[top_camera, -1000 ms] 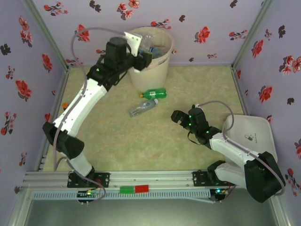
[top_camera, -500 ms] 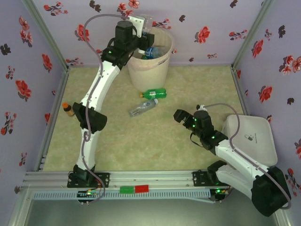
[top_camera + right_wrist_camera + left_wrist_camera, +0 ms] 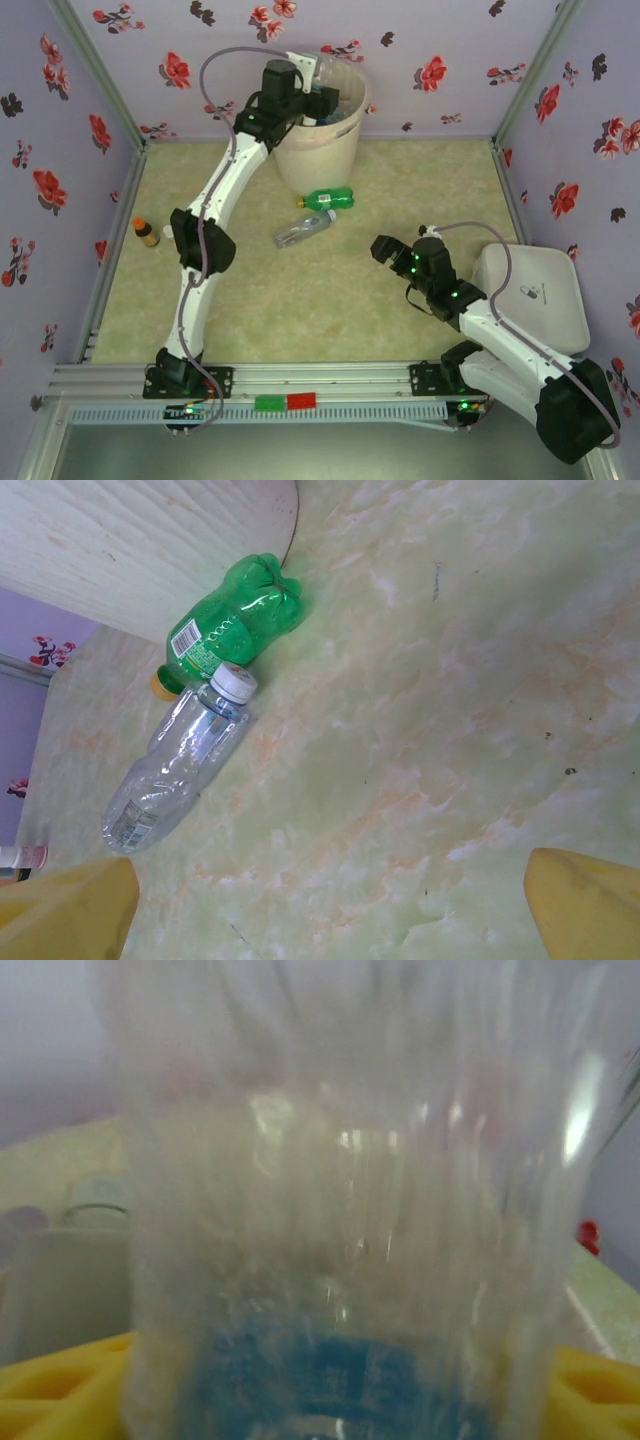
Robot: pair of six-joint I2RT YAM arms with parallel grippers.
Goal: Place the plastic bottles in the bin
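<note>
Reaching across the pale marbled table (image 3: 300,310), the left arm stretches to the tall pink-beige bin (image 3: 318,160) standing against the far wall. The left gripper (image 3: 312,98) hangs over the bin's near rim, above other bottles (image 3: 338,106) lying inside. Its wrist camera shows the yellow fingers (image 3: 60,1385) opening around a crushed clear bottle (image 3: 340,1210) with a blue label, pressed close to the lens. The right gripper (image 3: 384,248) sits low over the middle of the table with its jaws spread wide and nothing between them, facing two bottles near the foot of the bin. These are a green bottle (image 3: 230,625) with a yellow cap and, touching its side, a loose clear bottle (image 3: 180,765) with a white cap. A small amber bottle (image 3: 146,232) stands apart at the left wall. The step in hand looks like the drop. It would go best with the bottle wholly inside the rim as the fingers let go. The arm should then lift straight up to avoid dragging the bin.
</note>
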